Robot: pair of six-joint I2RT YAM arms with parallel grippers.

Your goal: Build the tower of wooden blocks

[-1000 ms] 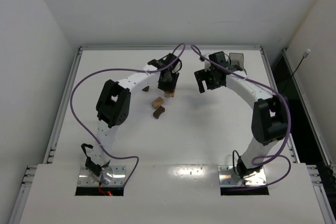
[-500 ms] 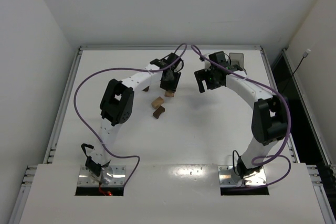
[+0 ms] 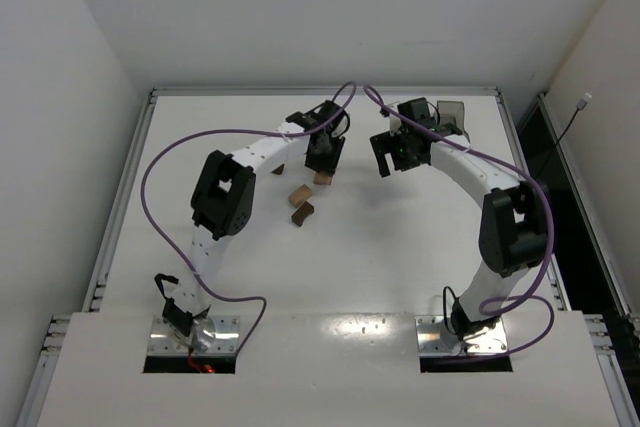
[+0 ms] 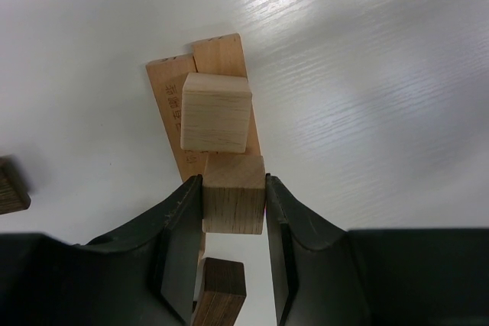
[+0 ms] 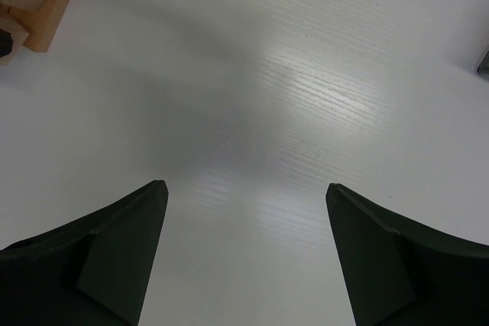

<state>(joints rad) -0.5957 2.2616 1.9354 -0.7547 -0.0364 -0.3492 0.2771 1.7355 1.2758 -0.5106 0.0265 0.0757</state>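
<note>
My left gripper (image 4: 234, 188) is shut on a light tan wood cube (image 4: 233, 204), held over the near end of two flat tan bars (image 4: 220, 55) that lie side by side on the table. A second tan cube (image 4: 216, 112) sits on those bars just beyond the held one. A dark brown block (image 4: 221, 292) stands below, between my fingers. From above, the left gripper (image 3: 322, 160) covers this small tower (image 3: 323, 178). My right gripper (image 5: 244, 196) is open over bare table, to the right (image 3: 392, 159) of the stack.
A loose tan block (image 3: 299, 194) and a dark brown one (image 3: 303, 212) lie just left of and nearer than the stack. Another dark piece (image 3: 279, 169) sits beside the left arm. A translucent grey tray (image 3: 452, 115) stands at the back right.
The left arm's elbow has shifted slightly right. Its gripper stays over the stack with the cube. The right arm has not moved.
</note>
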